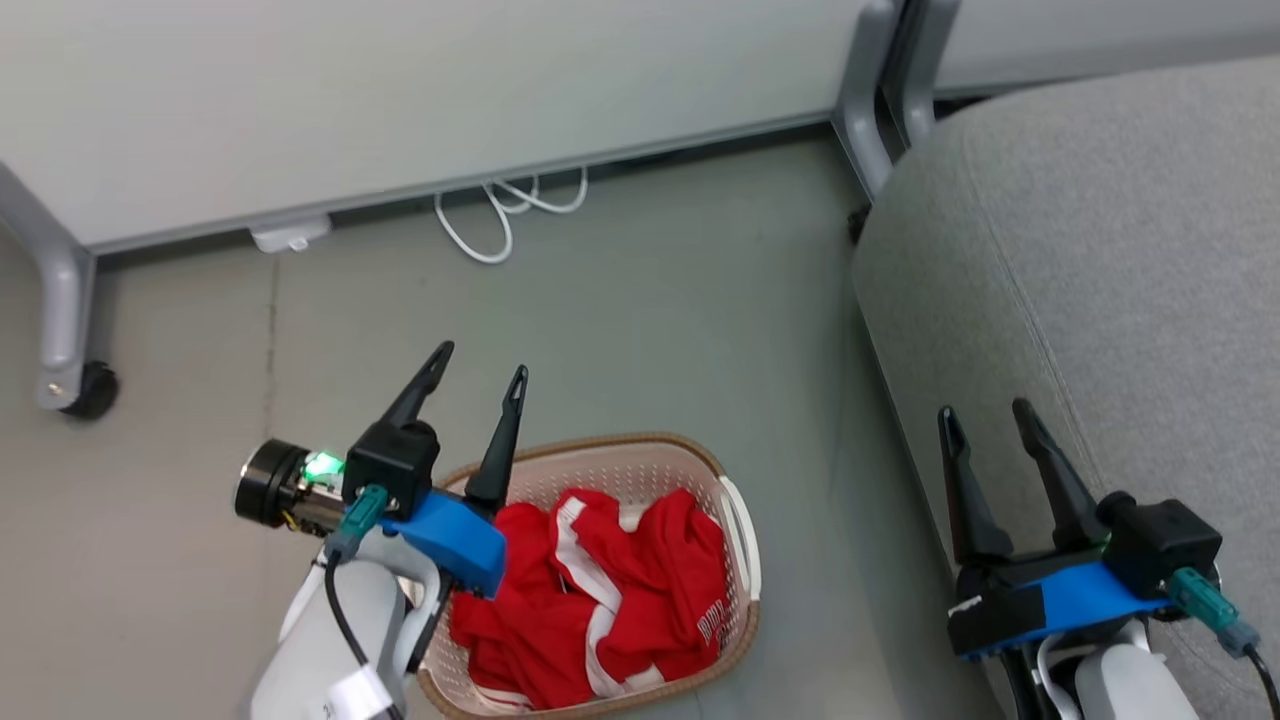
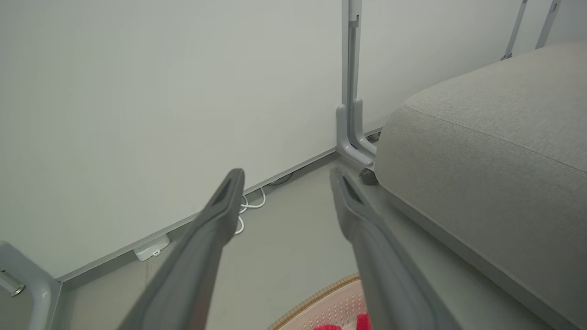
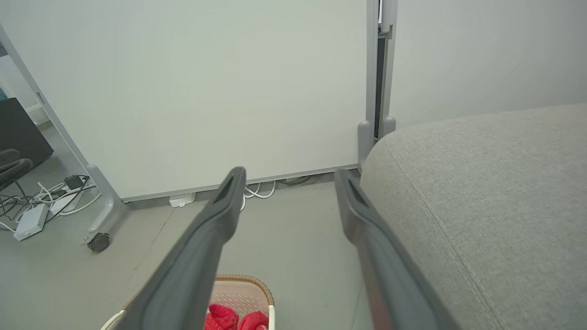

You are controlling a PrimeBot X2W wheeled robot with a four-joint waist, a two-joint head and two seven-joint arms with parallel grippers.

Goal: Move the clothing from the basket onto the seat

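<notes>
The red clothing (image 1: 590,595) with white stripes lies crumpled inside the oval cream basket (image 1: 742,540) on the floor; a bit of red clothing (image 3: 234,318) also peeks out low in the right wrist view. My left gripper (image 1: 480,375) hovers open above the basket's left rim, nothing between its fingers. Over the front edge of the grey seat (image 1: 1120,280) my right gripper (image 1: 985,412) stands open and empty. In the left wrist view the basket's rim (image 2: 316,300) sits between the fingers, with the seat (image 2: 495,146) to the right.
A white partition panel (image 1: 400,90) on grey castor legs (image 1: 70,370) stands behind the basket, with a white cable (image 1: 500,215) looped at its foot. More cables and a power strip (image 3: 32,217) lie at the far left. Bare grey floor (image 1: 650,330) separates basket and panel.
</notes>
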